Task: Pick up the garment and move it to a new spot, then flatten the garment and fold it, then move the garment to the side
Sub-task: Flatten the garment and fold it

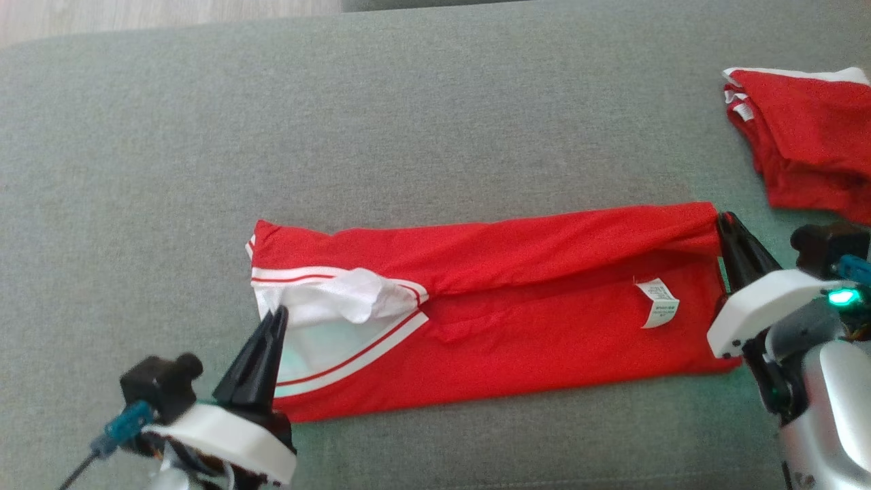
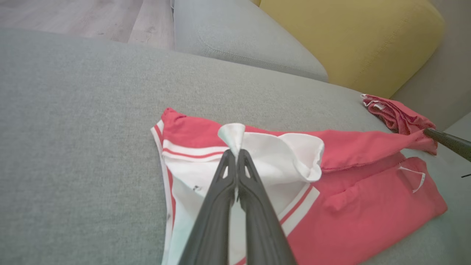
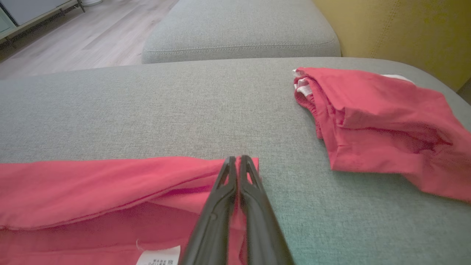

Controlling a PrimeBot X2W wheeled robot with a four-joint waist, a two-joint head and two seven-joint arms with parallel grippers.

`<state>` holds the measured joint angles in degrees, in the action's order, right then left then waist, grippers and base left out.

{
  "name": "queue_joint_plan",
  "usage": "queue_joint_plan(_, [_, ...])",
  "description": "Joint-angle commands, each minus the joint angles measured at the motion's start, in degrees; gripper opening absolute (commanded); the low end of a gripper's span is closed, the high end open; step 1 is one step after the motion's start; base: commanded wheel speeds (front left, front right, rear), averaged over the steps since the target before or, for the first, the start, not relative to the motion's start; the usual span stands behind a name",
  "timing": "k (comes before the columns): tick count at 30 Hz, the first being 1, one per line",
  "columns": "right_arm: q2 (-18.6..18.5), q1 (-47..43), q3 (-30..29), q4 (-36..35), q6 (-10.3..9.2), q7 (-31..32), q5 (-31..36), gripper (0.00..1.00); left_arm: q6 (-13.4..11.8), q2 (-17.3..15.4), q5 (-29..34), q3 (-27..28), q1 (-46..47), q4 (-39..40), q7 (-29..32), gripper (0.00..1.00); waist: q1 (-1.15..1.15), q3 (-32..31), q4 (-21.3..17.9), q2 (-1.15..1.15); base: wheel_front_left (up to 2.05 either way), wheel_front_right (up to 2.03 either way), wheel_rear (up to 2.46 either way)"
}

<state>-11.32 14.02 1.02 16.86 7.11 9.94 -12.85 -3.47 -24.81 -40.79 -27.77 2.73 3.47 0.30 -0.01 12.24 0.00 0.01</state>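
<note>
Lying lengthwise on grey sofa cushion (image 1: 435, 122): red garment (image 1: 517, 320), far long edge folded over itself. At garment's white-trimmed left end, left gripper (image 1: 277, 314), jaws closed, pinching a white fold. At garment's far right corner, right gripper (image 1: 722, 218), jaws closed on red cloth. Beyond garment's right end, apart, folded red pile (image 1: 803, 143).

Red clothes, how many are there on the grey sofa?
2. One red garment lies stretched across the middle of the grey cushion. A folded red pile sits at the far right edge; it may hold more than one piece, I cannot tell.
</note>
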Motion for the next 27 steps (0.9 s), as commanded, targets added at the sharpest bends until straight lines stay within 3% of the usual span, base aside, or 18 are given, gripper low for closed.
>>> queue_joint_plan(1, [-0.1,0.2,0.5,-2.5,0.37,0.0,0.4,0.0,0.2,-0.5,0.0,1.9,0.9,1.0,-1.0,0.0,0.01,-0.2,-0.1,-0.01,0.0,0.0,0.0])
queue_joint_plan(11, [1.6,-2.7,-1.6,-1.6,0.37,-1.2,1.3,0.0,0.6,0.9,-0.6,0.6,-2.9,-4.3,-3.8,0.0,0.01,-1.9,-0.7,-0.01,0.0,0.0,0.0])
queue_joint_plan(12, [1.7,-2.8,-1.8,-1.4,0.37,-1.5,1.5,0.16,0.7,0.9,-0.6,0.3,-3.1,-4.7,-3.7,0.0,0.01,-2.1,-0.7,-0.01,0.0,0.0,0.0])
queue_joint_plan(13, [1.7,-3.1,-1.9,-1.1,0.37,-1.5,1.8,0.45,0.8,1.0,-0.5,0.1,-3.3,-5.0,-3.8,0.11,0.01,-2.3,-0.6,-0.01,0.0,0.0,0.0])
queue_joint_plan(14, [1.8,-3.3,-2.1,-0.9,0.37,-1.8,2.0,0.95,0.7,1.2,-0.5,-0.1,-3.4,-5.1,-3.9,0.73,0.01,-2.5,-0.6,-0.01,0.0,0.0,0.0])
queue_joint_plan(15, [2.0,-3.5,-2.5,-0.8,0.37,-2.1,2.0,1.0,0.7,1.5,-0.7,-0.2,-3.7,-5.2,-4.1,1.0,0.01,-2.8,-0.6,-0.01,0.0,0.0,0.0])
queue_joint_plan(21, [3.4,-7.1,-6.2,-2.0,0.37,-3.2,2.5,1.0,-1.0,2.5,-1.0,1.1,-5.3,-4.6,-7.1,1.0,0.01,-4.7,0.0,-0.01,0.0,0.0,0.0])
queue_joint_plan(27, [4.9,-11.2,-9.4,-5.5,0.37,-1.4,3.3,1.0,-4.3,3.4,-0.3,4.4,-5.7,-3.4,-11.4,1.0,0.01,-7.1,0.7,-0.01,0.0,0.0,0.0])
